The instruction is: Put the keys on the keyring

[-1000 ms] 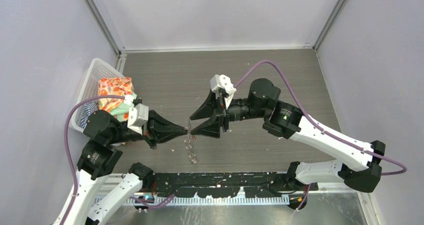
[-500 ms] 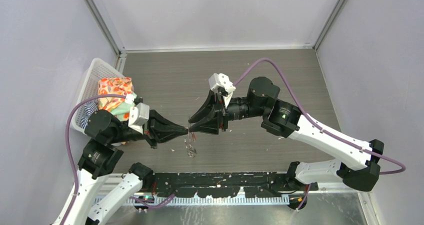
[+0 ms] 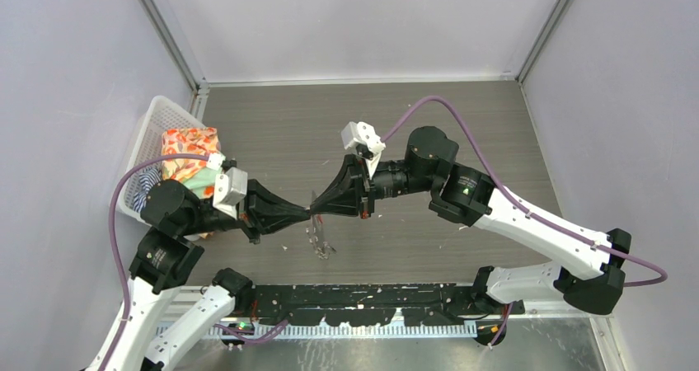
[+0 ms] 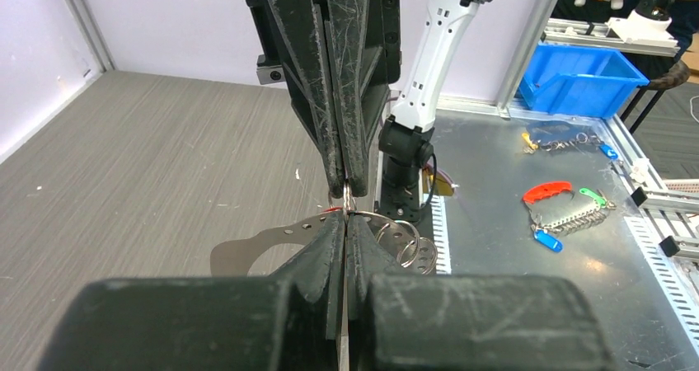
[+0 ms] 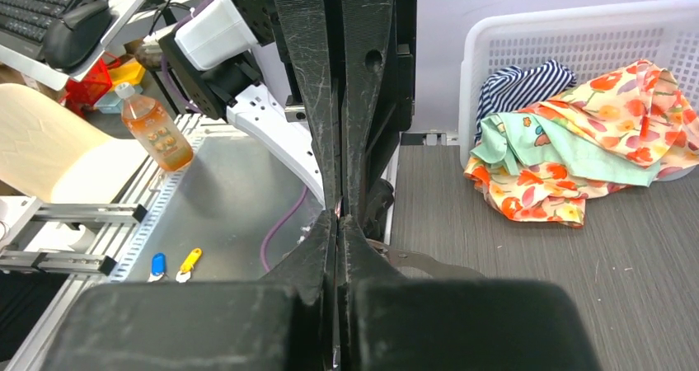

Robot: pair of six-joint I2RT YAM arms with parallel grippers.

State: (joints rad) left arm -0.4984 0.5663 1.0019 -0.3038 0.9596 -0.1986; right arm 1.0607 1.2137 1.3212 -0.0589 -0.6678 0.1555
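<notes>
- Evidently the keyring [image 3: 318, 237] is clamped by the left gripper [image 3: 307, 213]; the right gripper [image 3: 316, 208] is clenched, its load hidden.
- The red key [image 4: 333, 209] may be dropped through tip misalignment.

Pale lavender walls [image 3: 91, 58] close in three sides, joined by aluminium corner posts [image 3: 165, 33]. The floor of the cell is grey wood-grain board [image 3: 280, 132]. A white mesh basket [image 3: 152, 122] of bright floral clothes [image 3: 185, 150] sits by the left wall. A bare metal bench [image 4: 494, 264] runs along the near edge, with a blue bin [image 4: 577, 82] beyond it; the light is even
</notes>
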